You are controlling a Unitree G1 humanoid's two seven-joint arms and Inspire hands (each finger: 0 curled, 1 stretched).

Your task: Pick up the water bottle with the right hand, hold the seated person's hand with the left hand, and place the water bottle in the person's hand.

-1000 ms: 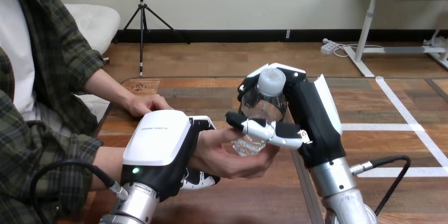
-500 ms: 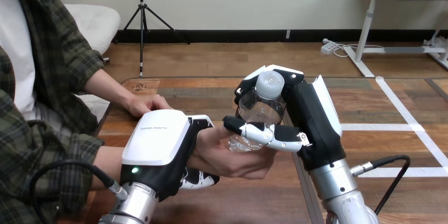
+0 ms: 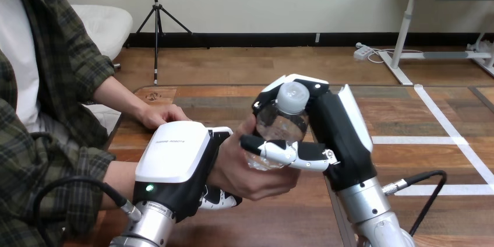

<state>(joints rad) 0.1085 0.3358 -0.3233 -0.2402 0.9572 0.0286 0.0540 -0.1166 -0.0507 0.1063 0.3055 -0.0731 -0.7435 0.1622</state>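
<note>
A clear water bottle (image 3: 282, 122) with a white cap stands upright in my right hand (image 3: 341, 136), whose fingers and thumb curl round it. The bottle's base rests in the person's upturned hand (image 3: 256, 171), whose thumb rises along the bottle's left side. My left hand (image 3: 175, 162) lies over the person's wrist, its fingers curled round under it.
The person's other hand (image 3: 160, 115) rests flat on the wooden table (image 3: 233, 98) at the far left. White tape lines (image 3: 448, 139) cross the table's right part. A black cable (image 3: 425, 186) runs beside my right forearm.
My right hand has carried the bottle a little left and down into the person's palm. The person's thumb has come up along the bottle. My left hand has stayed put.
</note>
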